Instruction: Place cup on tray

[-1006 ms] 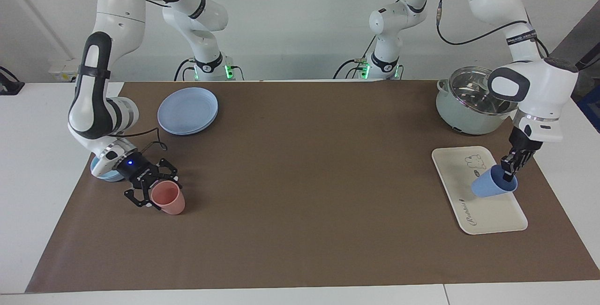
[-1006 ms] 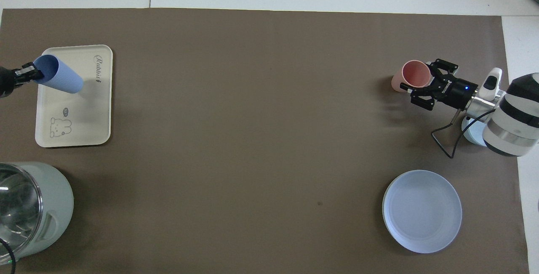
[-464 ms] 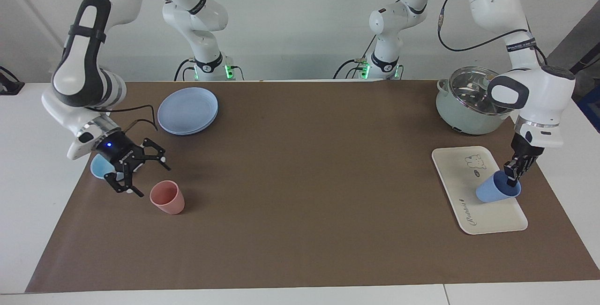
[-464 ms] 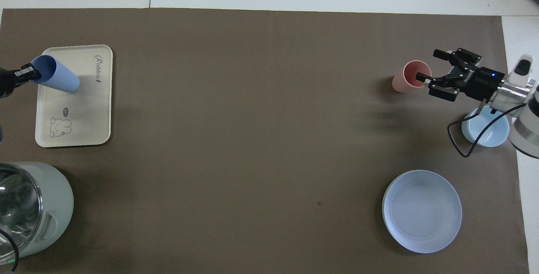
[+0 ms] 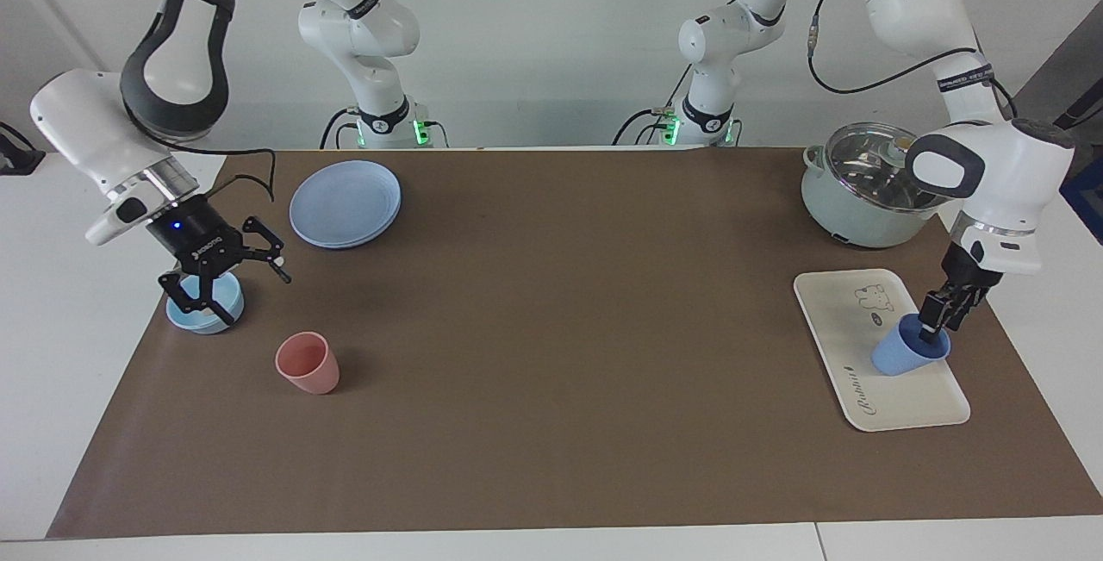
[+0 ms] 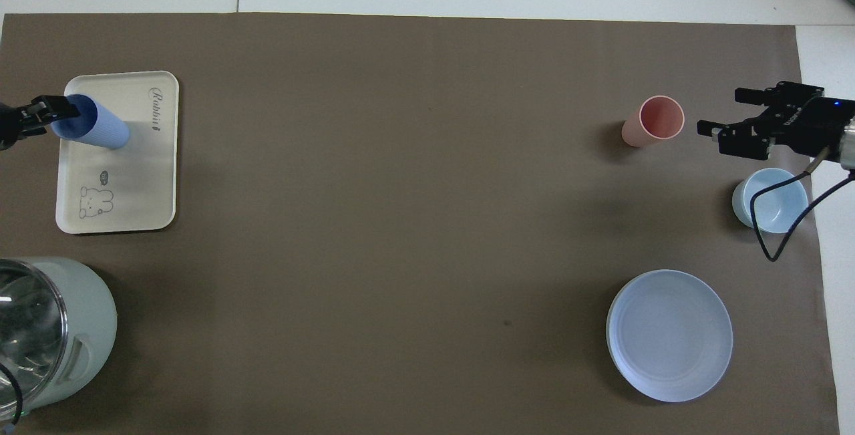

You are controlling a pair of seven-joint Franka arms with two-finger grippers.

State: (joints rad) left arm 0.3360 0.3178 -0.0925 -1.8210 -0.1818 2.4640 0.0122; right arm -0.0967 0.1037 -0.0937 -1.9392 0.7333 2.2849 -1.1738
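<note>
The periwinkle-blue cup [image 5: 905,356] is steeply tilted on the cream tray [image 5: 840,311], at the tray's edge toward the left arm's end of the table. Its base is down at the tray's surface. My left gripper [image 5: 931,333] is opening at the cup's rim, one finger inside it. In the overhead view the cup [image 6: 100,129] is on the tray [image 6: 133,181], being released by the left gripper [image 6: 63,109]. My right gripper [image 5: 220,285] is open and empty, raised over the light-blue bowl [image 5: 202,311]; it also shows in the overhead view [image 6: 720,112].
A pink tumbler [image 5: 308,363] stands upright toward the right arm's end, farther from the robots than the bowl [image 6: 768,198]. Stacked blue plates [image 5: 345,203] lie nearer the robots. A pale green pot [image 5: 866,186] with a steel inside stands nearer the robots than the tray.
My left gripper has begun to open at the rim of the cup, which is still steeply tilted on the tray. My right gripper has drawn back from the pink tumbler and risen over the bowl.
</note>
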